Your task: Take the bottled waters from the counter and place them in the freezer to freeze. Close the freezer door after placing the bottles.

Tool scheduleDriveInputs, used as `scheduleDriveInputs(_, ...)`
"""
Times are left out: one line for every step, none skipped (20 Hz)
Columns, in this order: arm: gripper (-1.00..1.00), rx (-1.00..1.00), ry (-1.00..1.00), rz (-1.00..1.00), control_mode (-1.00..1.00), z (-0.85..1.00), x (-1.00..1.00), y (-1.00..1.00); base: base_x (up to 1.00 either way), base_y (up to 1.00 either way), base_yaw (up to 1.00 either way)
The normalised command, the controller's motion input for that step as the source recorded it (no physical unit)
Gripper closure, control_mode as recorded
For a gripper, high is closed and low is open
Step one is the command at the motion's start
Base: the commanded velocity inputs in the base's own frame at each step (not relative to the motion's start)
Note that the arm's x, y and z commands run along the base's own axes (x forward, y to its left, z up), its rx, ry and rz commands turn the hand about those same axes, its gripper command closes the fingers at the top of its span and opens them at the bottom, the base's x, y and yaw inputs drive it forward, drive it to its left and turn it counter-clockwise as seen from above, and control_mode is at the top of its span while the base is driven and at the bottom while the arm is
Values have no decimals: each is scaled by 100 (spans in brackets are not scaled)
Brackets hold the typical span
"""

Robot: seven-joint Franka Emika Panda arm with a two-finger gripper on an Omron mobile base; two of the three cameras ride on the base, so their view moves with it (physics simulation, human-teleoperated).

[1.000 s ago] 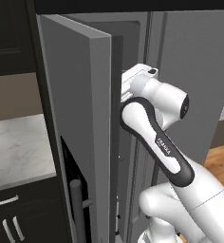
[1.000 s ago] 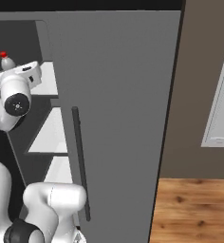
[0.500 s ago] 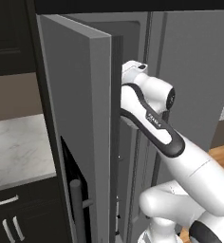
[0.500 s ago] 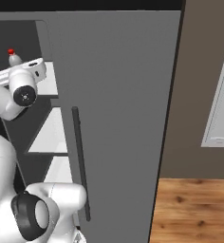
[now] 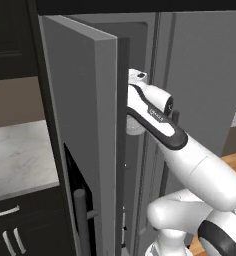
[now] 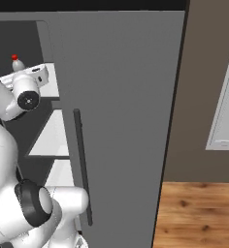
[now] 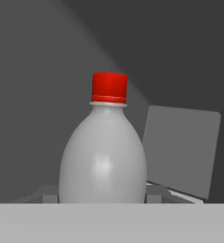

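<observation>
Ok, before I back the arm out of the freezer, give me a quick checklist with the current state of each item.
1. Bottled water standing upright: ok, red cap on top in the hand view.
2. Bottle inside the freezer: ok, its cap shows at the upper shelf in the right base view.
3. Bottle resting on the shelf: cannot tell, its base is hidden.
4. Gripper released from the bottle: cannot tell, the fingertips are out of sight.
5. Freezer door open wide enough to withdraw: ok, the arm passes its edge in the left base view.
6. Second bottle placed: cannot tell, one bottle visible.
</observation>
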Motion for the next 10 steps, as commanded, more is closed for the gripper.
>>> scheduleDriveInputs(100, 1, 0, 0, -100, 0, 41, 30, 0, 0, 0)
scheduleDriveInputs(100, 1, 0, 0, -100, 0, 51, 29, 0, 0, 0)
scheduleDriveInputs(100, 2, 0, 0, -100, 0, 54, 26, 0, 0, 0)
scheduleDriveInputs(100, 1, 0, 0, -100, 0, 54, 28, 0, 0, 0)
scheduleDriveInputs(100, 0, 0, 0, -100, 0, 55, 29, 0, 0, 0)
scheduleDriveInputs(100, 0, 0, 0, -100, 0, 53, 31, 0, 0, 0)
scheduleDriveInputs(100, 0, 0, 0, -100, 0, 48, 29, 0, 0, 0)
scheduleDriveInputs(100, 0, 0, 0, -100, -12, 36, 25, 0, 0, 0)
scheduleDriveInputs(100, 0, 0, 0, -100, -25, 31, 19, 0, 0, 0)
scheduleDriveInputs(100, 0, 0, 0, -100, -34, 29, 15, 0, 0, 0)
